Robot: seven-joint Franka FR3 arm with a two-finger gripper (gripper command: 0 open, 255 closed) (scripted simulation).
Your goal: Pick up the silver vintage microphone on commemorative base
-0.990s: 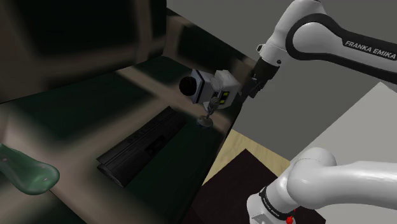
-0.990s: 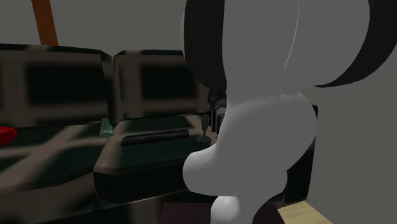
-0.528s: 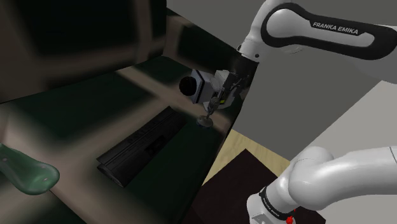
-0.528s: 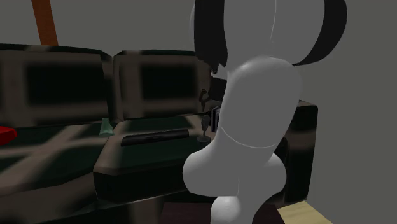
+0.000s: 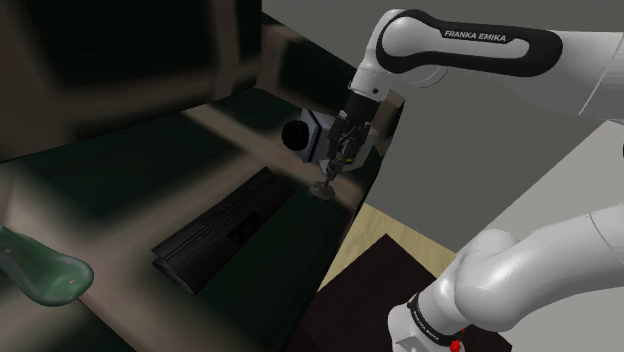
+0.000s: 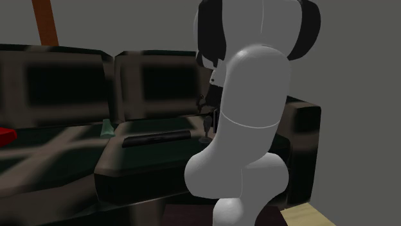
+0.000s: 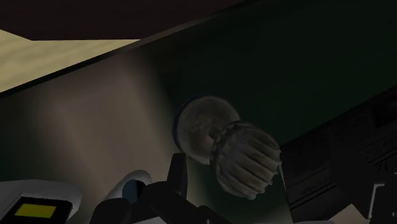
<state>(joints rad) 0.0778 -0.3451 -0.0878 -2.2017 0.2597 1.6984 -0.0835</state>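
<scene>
One small silver microphone with a ribbed, rounded head [image 5: 323,183] stands upright on its round base [image 7: 200,121] on the seat of a dark, blotchy sofa [image 5: 150,180]. It is close to the seat's front corner, next to the armrest at the second exterior view's right. The black claw [image 5: 337,163] hangs directly over it, pointing down, with its tip close above the microphone's head. The shoulder view does not show whether they touch. I cannot tell from these views whether the claw is open or closed.

In the wrist view the microphone's head [image 7: 245,159] sits just ahead of the claw, and the base is beyond it on the dark cushion. A long, flat black bar [image 5: 225,225], perhaps a keyboard or a speaker, lies on the seat just beside the microphone and runs toward the shoulder view's lower left. A green, glassy, curved object [image 5: 40,270] rests well apart from both, by the gap between the two seat cushions. A tan floor [image 5: 385,225] and a dark rug [image 5: 370,300] lie below the sofa's edge, in front of the white arm's stand.
</scene>
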